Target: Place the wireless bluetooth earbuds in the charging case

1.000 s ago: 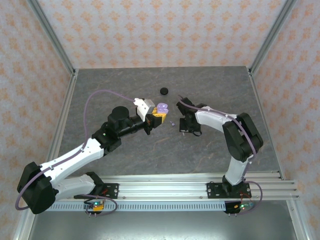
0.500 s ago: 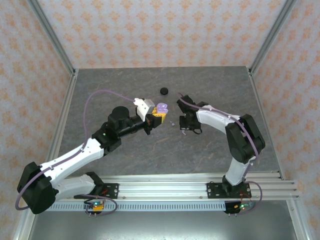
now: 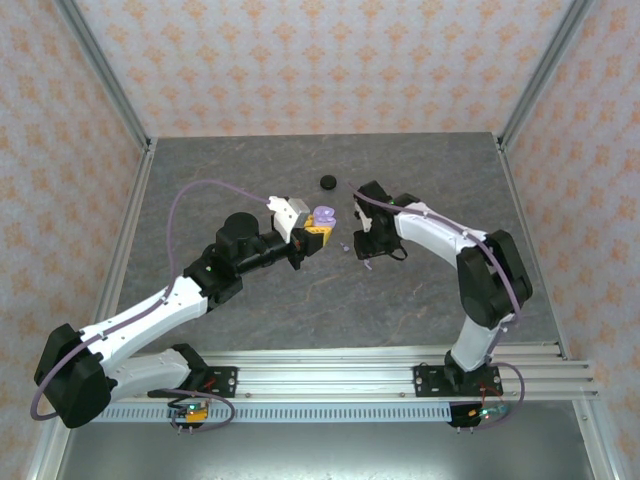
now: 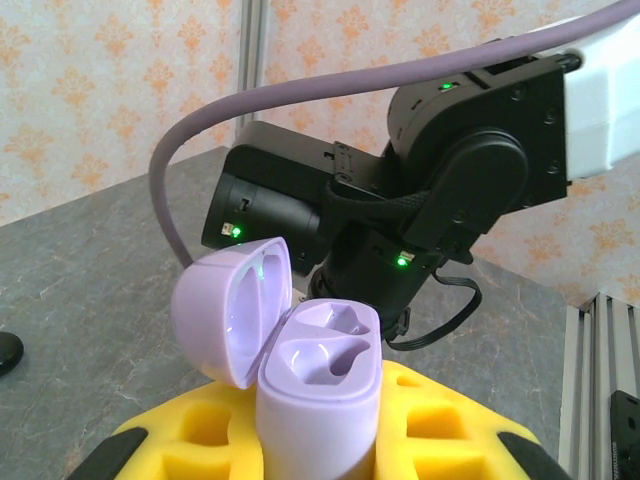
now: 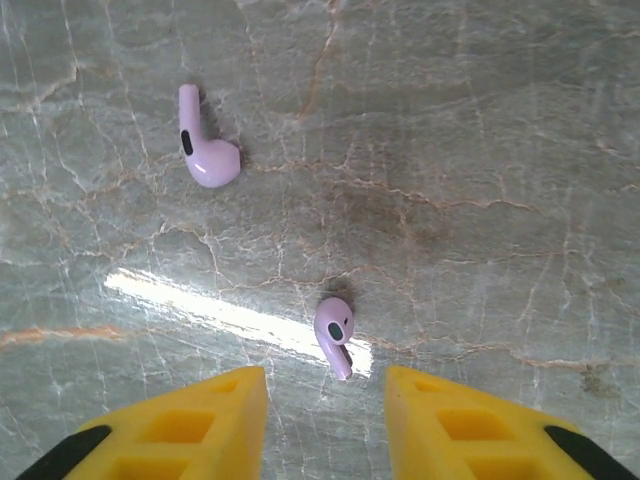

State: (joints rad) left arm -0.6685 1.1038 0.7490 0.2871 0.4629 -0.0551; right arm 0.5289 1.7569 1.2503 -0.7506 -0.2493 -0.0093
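Note:
My left gripper [image 3: 312,232] is shut on the pale lavender charging case [image 4: 320,390], held upright between its yellow fingers [image 4: 440,430]. The case's lid [image 4: 232,310] is swung open and both sockets are empty. Two lavender earbuds lie on the grey table. One earbud [image 5: 335,330] rests just ahead of my right gripper [image 5: 325,385], in line with the gap between its fingers. The other earbud [image 5: 207,150] lies farther off to the left. My right gripper [image 3: 362,248] is open, pointing down over the table, right of the case, and holds nothing.
A round black disc [image 3: 327,181] sits on the table beyond both grippers and also shows at the left wrist view's edge [image 4: 5,352]. The right arm's wrist [image 4: 420,190] looms close behind the case. Patterned walls and metal posts enclose the table.
My right gripper's jaws have gone from shut to open, and its wrist has shifted slightly left and away. The left arm and the case have not moved.

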